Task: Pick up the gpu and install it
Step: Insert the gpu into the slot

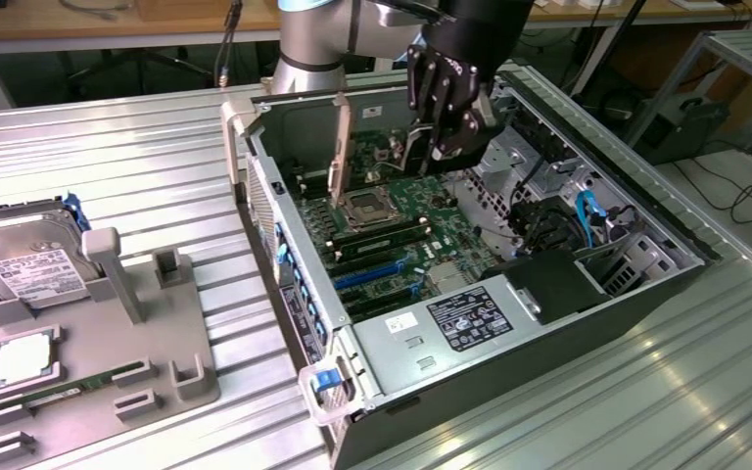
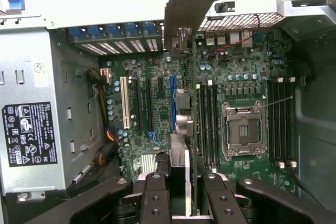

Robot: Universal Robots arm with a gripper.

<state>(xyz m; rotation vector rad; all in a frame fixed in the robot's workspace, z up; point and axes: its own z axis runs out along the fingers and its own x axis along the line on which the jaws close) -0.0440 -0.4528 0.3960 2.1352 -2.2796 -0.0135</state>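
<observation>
Computer case [image 1: 454, 416] lies open on table [image 1: 128, 147], with hand [image 1: 448, 129] over it, above the green board [image 2: 252, 85]. Processor socket [image 2: 242, 129] is on one side of hand, blue slot [image 2: 172, 103] on the other. Hand is part-closed, pinching gpu [image 2: 184, 124] on edge over the board.

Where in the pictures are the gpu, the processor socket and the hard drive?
gpu [image 2: 193, 9], wrist view, on its pale bracket end.
processor socket [image 2: 242, 129], wrist view, on its open middle.
hard drive [image 1: 30, 262], exterior view, on its white label.
</observation>
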